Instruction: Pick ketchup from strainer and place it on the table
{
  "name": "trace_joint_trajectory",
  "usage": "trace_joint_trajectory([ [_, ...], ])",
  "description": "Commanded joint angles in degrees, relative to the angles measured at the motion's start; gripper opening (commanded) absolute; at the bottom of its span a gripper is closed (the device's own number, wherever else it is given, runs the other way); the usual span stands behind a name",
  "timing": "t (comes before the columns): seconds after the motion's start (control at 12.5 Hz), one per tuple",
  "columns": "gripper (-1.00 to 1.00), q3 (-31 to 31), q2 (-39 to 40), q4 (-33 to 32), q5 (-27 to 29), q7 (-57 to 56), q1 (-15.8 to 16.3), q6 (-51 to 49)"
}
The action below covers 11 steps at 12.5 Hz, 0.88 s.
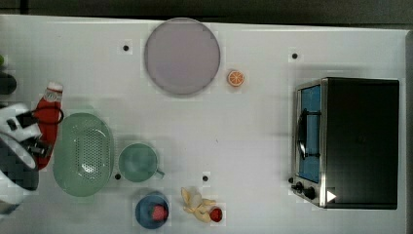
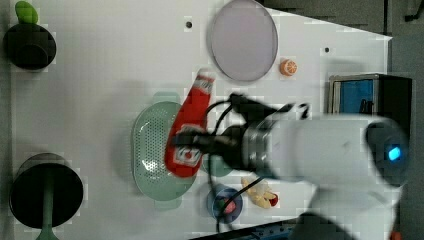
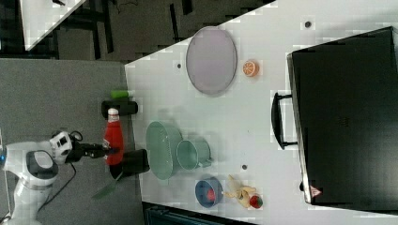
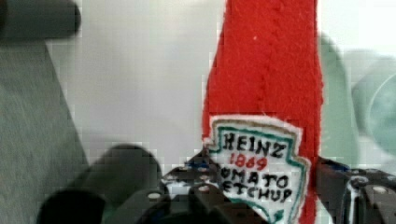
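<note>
The ketchup (image 1: 47, 114), a soft red bottle with a white cap and a labelled front (image 4: 257, 172), hangs in the air with my gripper (image 1: 41, 134) shut on its lower body. In the top view it sits just left of the strainer (image 1: 84, 153), over the left end of the table (image 1: 253, 126). The left view shows the ketchup (image 2: 192, 120) tilted in front of the mint-green strainer (image 2: 150, 150), the gripper (image 2: 192, 145) clamped across the label. In the right view the ketchup (image 3: 113, 138) stands cap-up, held by the gripper (image 3: 109, 150) beside the strainer (image 3: 162, 149).
A green mug (image 1: 138, 162) stands just right of the strainer in the top view. A grey plate (image 1: 181, 56) and an orange slice (image 1: 236, 78) lie at the back. A blue bowl (image 1: 152, 210) and a banana (image 1: 197, 204) sit at the front. A toaster oven (image 1: 350, 141) fills the right.
</note>
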Motion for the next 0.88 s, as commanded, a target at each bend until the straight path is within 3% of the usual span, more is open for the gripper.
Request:
trace_joint_trajectory([
  [0.08,0.18,-3.55,-0.27,4.38,0.15,-2.19,-6.92,-6.51],
  [0.48,0.18,-10.41,-3.03,5.99,-1.49,-10.6,-13.56,-10.2],
  [0.88,0.18,-17.65,-4.57,3.98,-2.49,-23.45,-17.04,-10.55],
])
